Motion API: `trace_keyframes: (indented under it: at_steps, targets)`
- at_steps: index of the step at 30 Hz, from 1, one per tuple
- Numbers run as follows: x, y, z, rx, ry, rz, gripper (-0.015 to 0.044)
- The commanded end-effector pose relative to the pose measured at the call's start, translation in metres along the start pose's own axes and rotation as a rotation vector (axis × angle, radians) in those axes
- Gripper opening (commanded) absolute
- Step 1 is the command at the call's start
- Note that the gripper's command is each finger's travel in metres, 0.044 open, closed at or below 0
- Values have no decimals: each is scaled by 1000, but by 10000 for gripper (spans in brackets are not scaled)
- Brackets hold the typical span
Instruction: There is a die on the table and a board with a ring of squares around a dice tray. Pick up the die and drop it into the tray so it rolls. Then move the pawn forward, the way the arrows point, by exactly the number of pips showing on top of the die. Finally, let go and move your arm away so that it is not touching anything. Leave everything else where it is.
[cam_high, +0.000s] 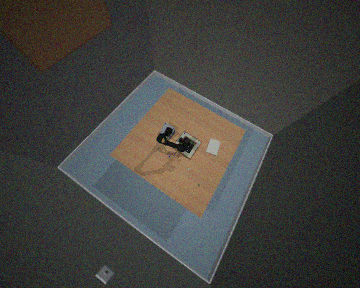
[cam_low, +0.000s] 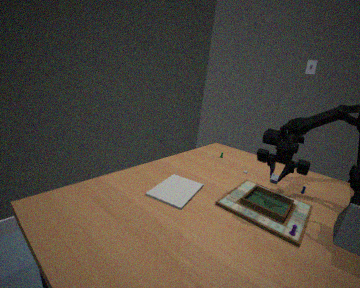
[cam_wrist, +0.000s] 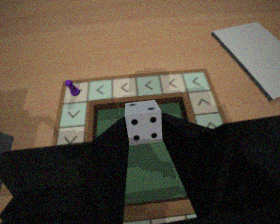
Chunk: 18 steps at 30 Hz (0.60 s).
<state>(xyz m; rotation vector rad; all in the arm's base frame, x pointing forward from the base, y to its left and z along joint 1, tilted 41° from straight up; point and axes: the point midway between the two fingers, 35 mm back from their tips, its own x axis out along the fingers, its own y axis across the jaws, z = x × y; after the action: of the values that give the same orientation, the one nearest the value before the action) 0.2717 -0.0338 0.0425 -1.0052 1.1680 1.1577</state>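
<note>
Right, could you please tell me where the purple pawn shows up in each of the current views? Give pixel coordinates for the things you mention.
Top: I cannot make it out; the board (cam_high: 195, 151) is small and partly covered by the arm.
Exterior: lower right, the purple pawn (cam_low: 293, 230) (cam_wrist: 73, 88) stands on the board's near right corner.
Wrist: upper left, on the board's corner square.
Shared landmark: the pale flat slab (cam_high: 213, 147) (cam_low: 175, 191) (cam_wrist: 252, 56) beside the board.

White die (cam_low: 274, 178) (cam_wrist: 144, 123) with black pips, purple pawn (cam_low: 293, 230) (cam_wrist: 73, 88), green-floored tray (cam_low: 269, 201) (cam_wrist: 155, 175), mint-and-cream squares.
</note>
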Motion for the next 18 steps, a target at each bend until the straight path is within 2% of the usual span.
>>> trace_keyframes:
  at_steps: [1,18]
  targets:
    - [-1,0,1,-4,-6,-3,0]
    - [0,0,0,0,0,0,0]
